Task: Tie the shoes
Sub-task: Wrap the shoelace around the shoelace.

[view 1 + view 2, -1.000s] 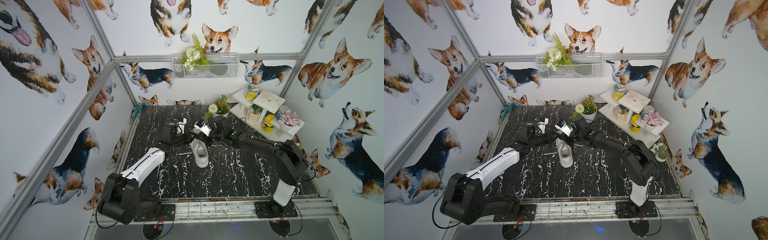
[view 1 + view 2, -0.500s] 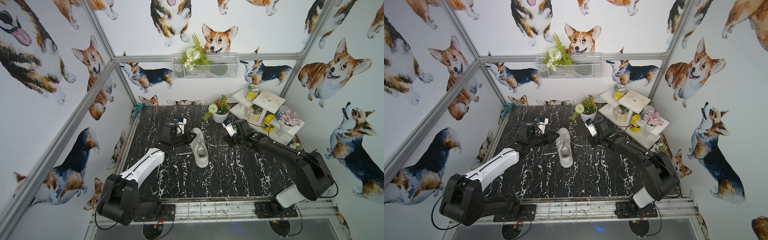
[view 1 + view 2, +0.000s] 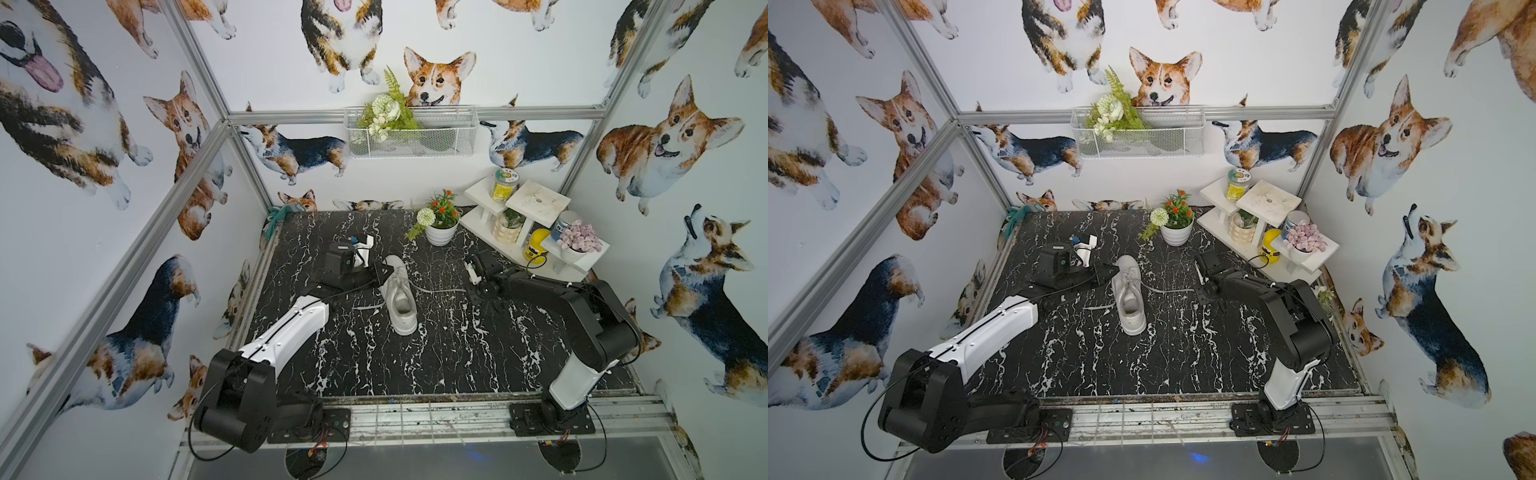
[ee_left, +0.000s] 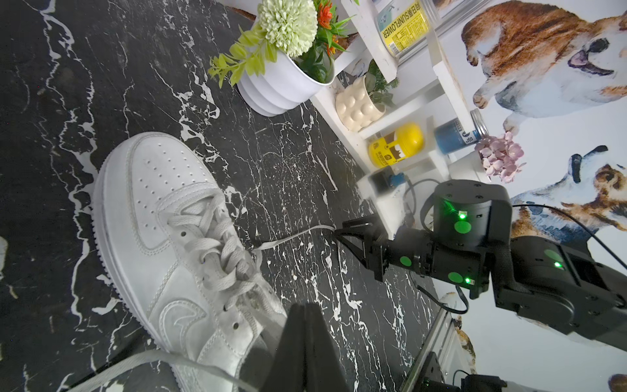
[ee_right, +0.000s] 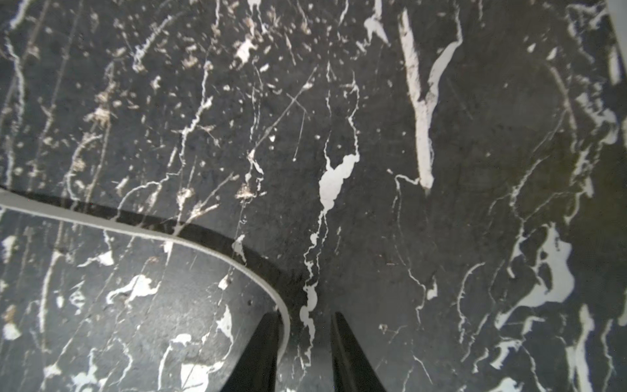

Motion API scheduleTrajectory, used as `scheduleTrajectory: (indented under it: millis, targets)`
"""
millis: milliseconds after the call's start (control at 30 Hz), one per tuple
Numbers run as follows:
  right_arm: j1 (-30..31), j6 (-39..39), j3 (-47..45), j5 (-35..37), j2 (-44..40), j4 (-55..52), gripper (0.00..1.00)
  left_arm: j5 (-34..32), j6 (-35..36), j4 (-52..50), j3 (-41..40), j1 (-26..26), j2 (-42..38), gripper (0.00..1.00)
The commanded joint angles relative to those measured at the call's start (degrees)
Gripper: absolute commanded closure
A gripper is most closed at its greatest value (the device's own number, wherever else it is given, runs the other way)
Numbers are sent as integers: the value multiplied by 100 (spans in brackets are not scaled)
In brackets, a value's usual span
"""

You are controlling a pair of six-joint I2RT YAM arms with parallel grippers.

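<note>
**A:** Start at the left. What is the left gripper (image 3: 385, 272) doing?

**B:** It has stayed where it was a second ago, tips right beside the eyelets. Its fingers are pressed together, and I see nothing between them. A loose flat white lace (image 3: 365, 307) lies on the black, white-veined marble tabletop (image 3: 415, 365) just beside it.

**A:** And the shoe?

**B:** The all-white low-top leather sneaker (image 3: 400, 296) with its thick sole sits mid-table, toe toward the back wall. It is laced, but with no knot.

**A:** So what changed?

**B:** The right gripper (image 3: 472, 292). A second ago it was at the tongue. It has since swung out to the right, and the other lace (image 3: 436, 289) now runs straight across the table. The gripper points down at that lace's far end with its fingers spread. The lace rests against the inside of one finger (image 5: 268, 339), not pinched.

**A:** Meaning?

**B:** I'd say the ends are laid out to both sides and the crossing is not yet begun.

**A:** Anything in the way?

**B:** Further right, a white ribbed pot of artificial flowers (image 3: 441, 235) and a white stepped shelf (image 3: 538, 201) stand near that arm. A wide swing could clip them.
</note>
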Motion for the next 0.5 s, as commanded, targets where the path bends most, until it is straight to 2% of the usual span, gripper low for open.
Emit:
scheduleTrajectory:
  millis: [0,133,200,333,467]
  targets:
    - [-9,102,31,18,93,40,71,22,94,9,77,-4,-24,100]
    - [-4,93,-14,-7,189,73,84,9,110,3,93,-1,-28,100]
    - [-10,84,16,-120,240,72,98,16,119,-3,108,1,-24,100]
    - [6,110,339,-421,122,-109,100,34,125,11,112,-4,-32,100]
    - [220,128,952,-812,-350,-92,100,56,129,46,104,-13,-60,100]
